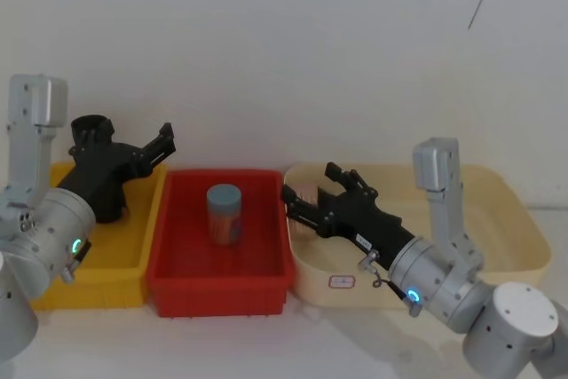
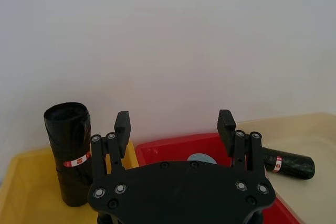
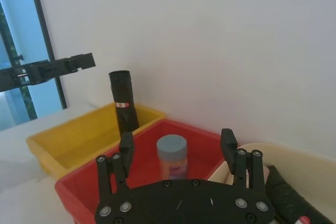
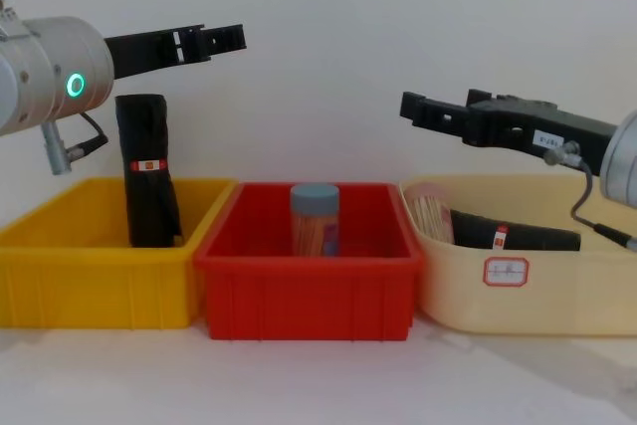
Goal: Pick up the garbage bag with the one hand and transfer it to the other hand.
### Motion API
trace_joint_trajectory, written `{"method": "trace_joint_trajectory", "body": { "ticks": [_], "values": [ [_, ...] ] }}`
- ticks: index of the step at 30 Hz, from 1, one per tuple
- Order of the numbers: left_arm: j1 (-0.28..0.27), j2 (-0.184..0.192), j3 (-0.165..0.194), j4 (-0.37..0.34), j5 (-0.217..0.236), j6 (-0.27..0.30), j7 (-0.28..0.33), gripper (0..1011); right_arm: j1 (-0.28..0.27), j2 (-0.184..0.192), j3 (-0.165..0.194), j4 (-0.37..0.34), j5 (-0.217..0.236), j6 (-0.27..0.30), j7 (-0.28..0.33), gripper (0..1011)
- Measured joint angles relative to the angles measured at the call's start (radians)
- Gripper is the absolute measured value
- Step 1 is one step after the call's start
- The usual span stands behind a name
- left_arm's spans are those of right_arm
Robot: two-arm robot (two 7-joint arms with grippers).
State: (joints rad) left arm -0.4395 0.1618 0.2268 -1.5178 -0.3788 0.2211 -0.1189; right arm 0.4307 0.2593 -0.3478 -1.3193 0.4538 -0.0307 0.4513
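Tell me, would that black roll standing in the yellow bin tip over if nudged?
Probably. The black roll stands tall and narrow on end in the yellow bin, seemingly leaning on its back wall. Tightly wound, it likely stays fairly stiff, and being round, may roll once down.

A blue-lidded jar [image 4: 315, 218] stands upright in the red bin [image 4: 309, 291], between yellow bin [image 4: 90, 281] and cream tub [image 4: 528, 296].

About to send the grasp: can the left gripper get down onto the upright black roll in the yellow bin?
Probably yes. The left gripper hovers open above the garbage bag, which stands upright in the yellow bin with nothing over it.
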Motion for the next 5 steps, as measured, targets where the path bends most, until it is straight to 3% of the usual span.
{"method": "trace_joint_trajectory", "body": {
  "ticks": [5],
  "values": [
    [0.000,0.000,0.000,0.000,0.000,0.000,0.000,1000,-0.011,-0.007,-0.001,0.002,0.005,-0.022,0.004,1001]
  ]
}}
